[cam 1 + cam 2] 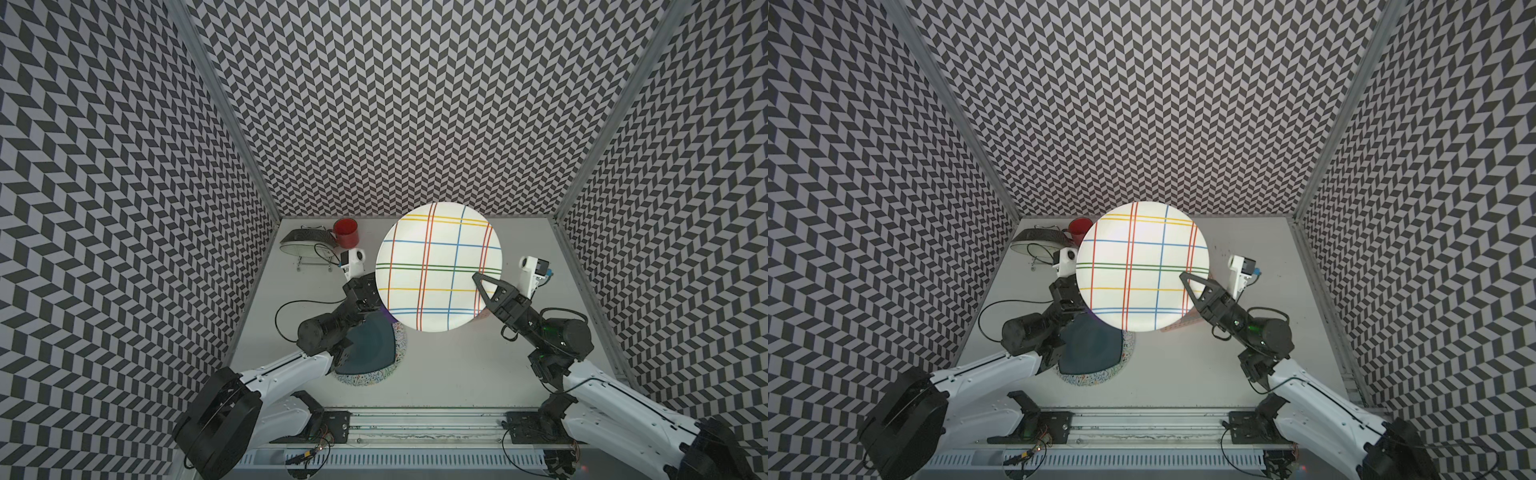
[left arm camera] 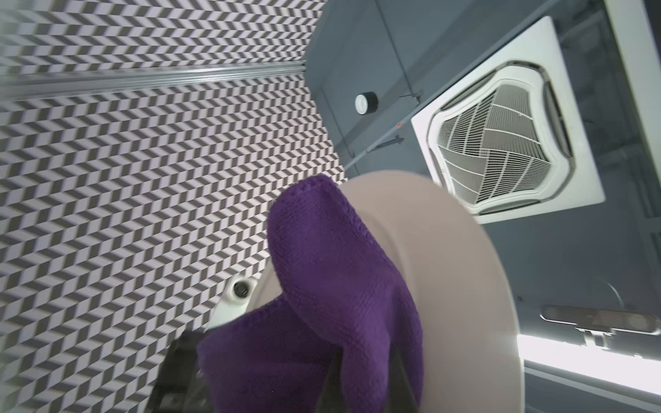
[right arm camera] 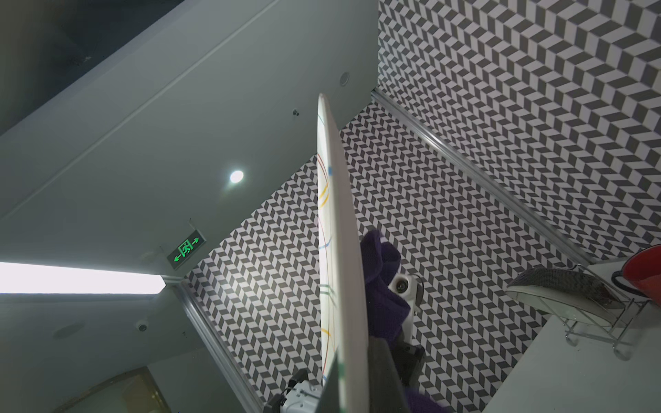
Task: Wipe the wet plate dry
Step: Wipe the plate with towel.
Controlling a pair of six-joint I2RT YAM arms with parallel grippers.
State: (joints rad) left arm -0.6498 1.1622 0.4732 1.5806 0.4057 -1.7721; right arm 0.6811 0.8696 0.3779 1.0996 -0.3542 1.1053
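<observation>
1. Grey table (image 1: 457, 365) lies well below the plate (image 1: 438, 266), which hangs in mid-air over its middle.
2. My right gripper (image 1: 478, 279) is clamped on the plate's right rim; my left gripper (image 1: 368, 296) is closed on the purple cloth (image 2: 332, 279) against the underside.
3. I judge underside wiping in hand; next, sweep across.
4. Open room right; mug (image 1: 345, 232) and rack (image 1: 309, 245) far left.

Left tool (image 1: 365, 291), right tool (image 1: 478, 278) aloft (both clamped)
</observation>
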